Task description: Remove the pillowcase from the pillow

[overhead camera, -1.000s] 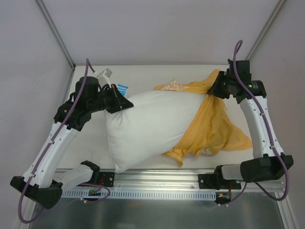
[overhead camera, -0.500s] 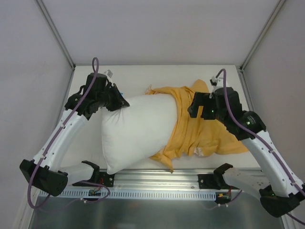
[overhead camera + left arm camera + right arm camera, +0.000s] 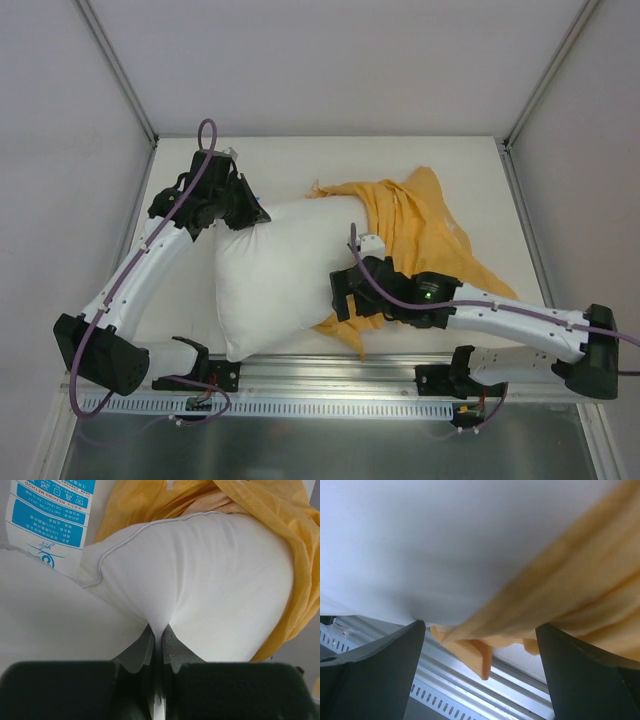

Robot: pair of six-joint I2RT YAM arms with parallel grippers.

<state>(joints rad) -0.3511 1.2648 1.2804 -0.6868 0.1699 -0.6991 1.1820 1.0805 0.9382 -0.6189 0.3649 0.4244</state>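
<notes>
Fingers (image 3: 375, 660) of our right gripper (image 3: 479, 626) stood spread wide by the near edge of the surface (image 3: 300, 160). The bunched edge of the pillowcase (image 3: 570, 580) hung just ahead between them, under the belly of the pillow (image 3: 445, 540). We judged they were set there to bite that edge and drag the cover off. Farther back, our left gripper (image 3: 159, 630) had its fingers (image 3: 175, 652) clamped on a pinch of the pillow's corner, anchoring it, we judged, against that pull. Beyond those fingers the pillow swelled plump, white and smooth, with a piped seam and a blue-and-white care label (image 3: 55, 515) up to their left. The pillowcase, orange-yellow and crumpled, covered only the pillow's far end and spilled slack onto the surface.
</notes>
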